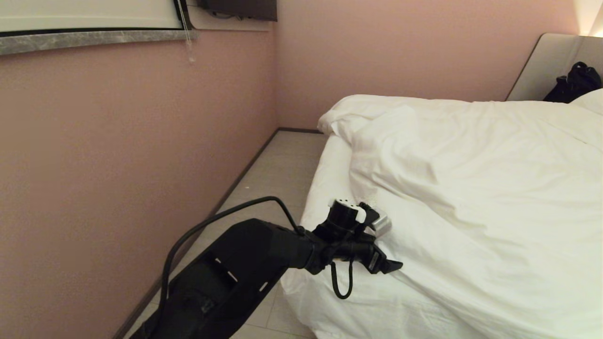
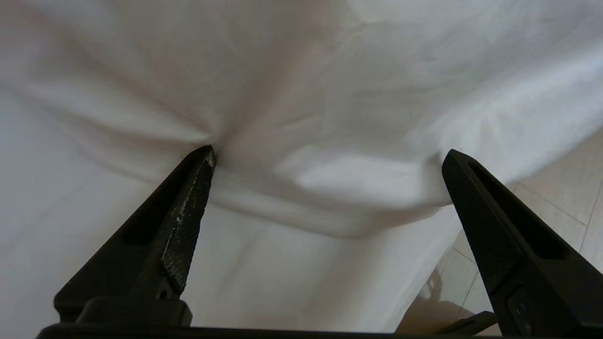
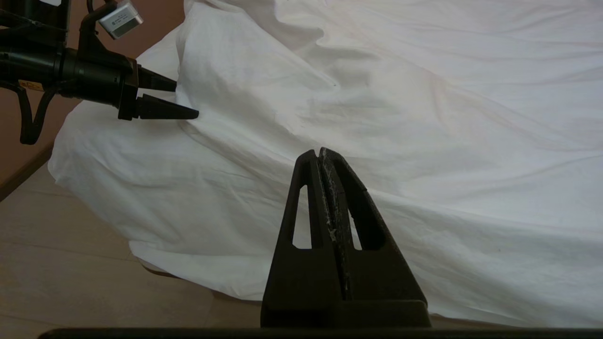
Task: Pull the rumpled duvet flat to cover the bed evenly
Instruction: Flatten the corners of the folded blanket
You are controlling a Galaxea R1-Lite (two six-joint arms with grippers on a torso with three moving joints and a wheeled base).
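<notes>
One duvet (image 1: 471,188) lies rumpled across the one bed (image 1: 551,61), its near corner hanging over the mattress edge toward the floor (image 1: 278,174). The left gripper (image 1: 388,263) hovers at that corner, its two fingers (image 2: 183,221) spread wide, holding nothing. The right gripper (image 3: 325,155) is pressed closed and empty.

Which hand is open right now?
The left hand, at the duvet's edge by the wall-side corner of the bed, fingers spread wide. The right hand is pressed shut, holding nothing.
</notes>
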